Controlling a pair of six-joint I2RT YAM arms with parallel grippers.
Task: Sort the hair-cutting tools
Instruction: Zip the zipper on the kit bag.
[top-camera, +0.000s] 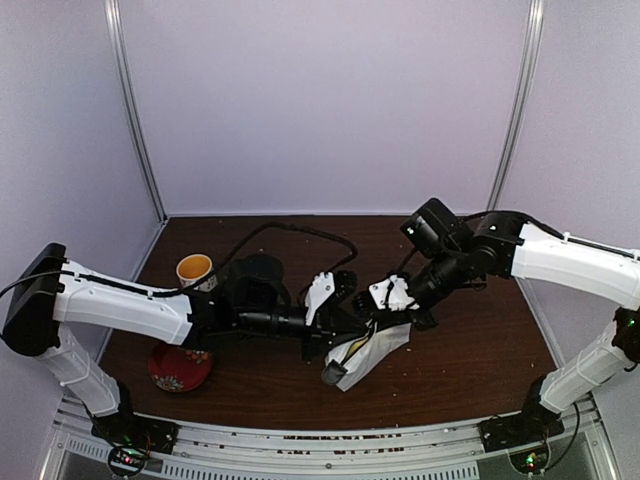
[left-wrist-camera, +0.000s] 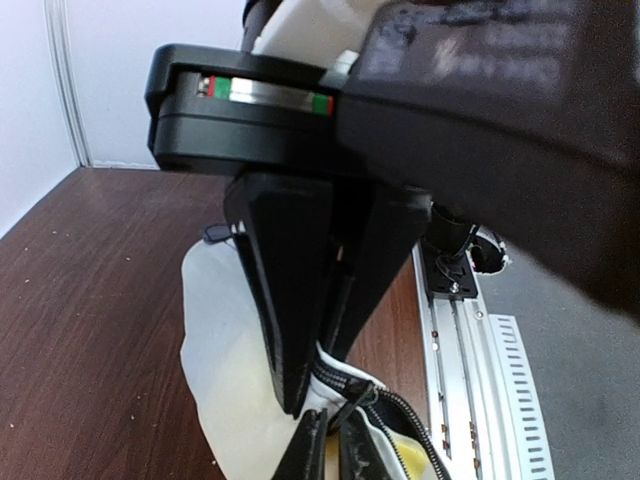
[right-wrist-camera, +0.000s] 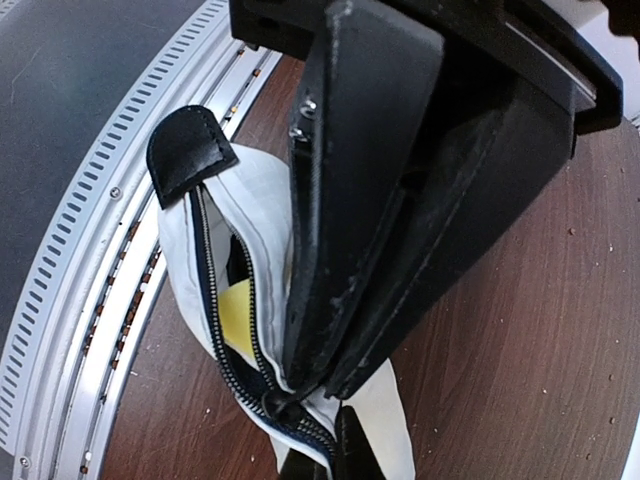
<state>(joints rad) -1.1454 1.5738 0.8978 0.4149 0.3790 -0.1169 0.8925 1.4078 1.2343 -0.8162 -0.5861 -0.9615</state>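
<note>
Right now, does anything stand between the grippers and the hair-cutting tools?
No tools visible. The left gripper and right gripper clamp the white zippered fabric pouch; its walls and a yellow piece inside may hide them.

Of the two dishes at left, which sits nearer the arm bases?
The red patterned dish; the yellow cup stands farther back on the table.

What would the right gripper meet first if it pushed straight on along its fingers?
The white pouch. The right gripper is already shut on the pouch's open edge, so there is no gap left to cross. The wooden table probably lies well beyond, though depth is unclear.
</note>
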